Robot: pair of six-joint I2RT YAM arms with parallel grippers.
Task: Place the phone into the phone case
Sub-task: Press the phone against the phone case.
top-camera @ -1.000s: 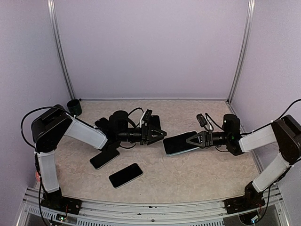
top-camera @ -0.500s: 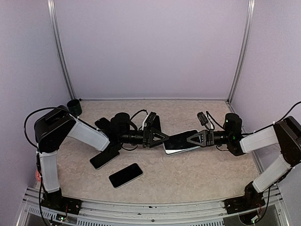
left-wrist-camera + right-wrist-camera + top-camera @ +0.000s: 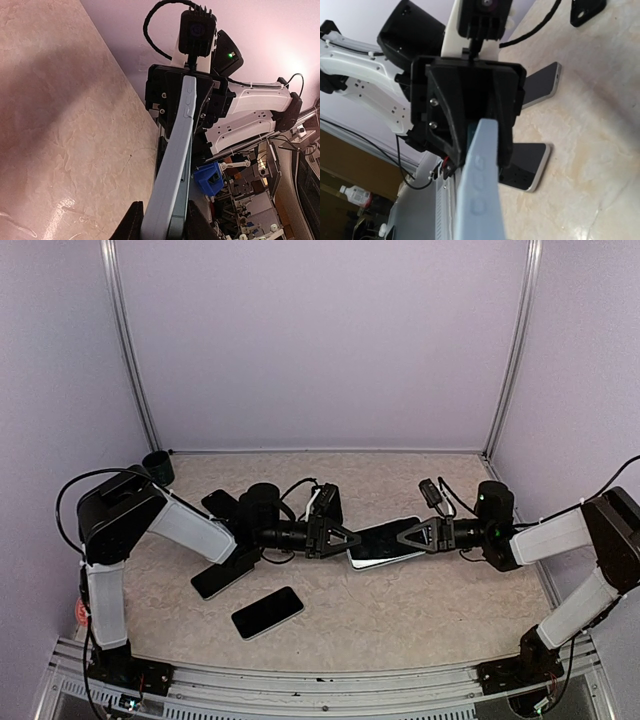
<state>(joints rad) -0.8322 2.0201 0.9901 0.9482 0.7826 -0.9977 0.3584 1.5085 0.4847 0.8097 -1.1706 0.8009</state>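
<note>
A pale blue phone case [image 3: 383, 543] with a dark-screened phone in it hangs above the table's middle, held by my right gripper. My left gripper [image 3: 345, 538] is closing on its left end. My right gripper [image 3: 408, 537] is shut on its right end. In the left wrist view the case [image 3: 172, 165] runs edge-on, with a darker phone edge beside it. It passes from between my left gripper's fingers [image 3: 161, 222] to the right gripper [image 3: 185, 95]. In the right wrist view the case's button edge [image 3: 480, 200] reaches into the black left gripper [image 3: 465, 100]; my right fingers are hidden.
Three other phones lie on the left of the table: one near the front [image 3: 267, 612], one under the left arm [image 3: 222, 578], one further back [image 3: 215, 502]. A black cup [image 3: 158, 468] stands at the back left corner. Metal frame posts stand at the back corners.
My left gripper has moved right to the left end of the phone and case and is closing on it. The right gripper has raised its end slightly and kept its hold.
</note>
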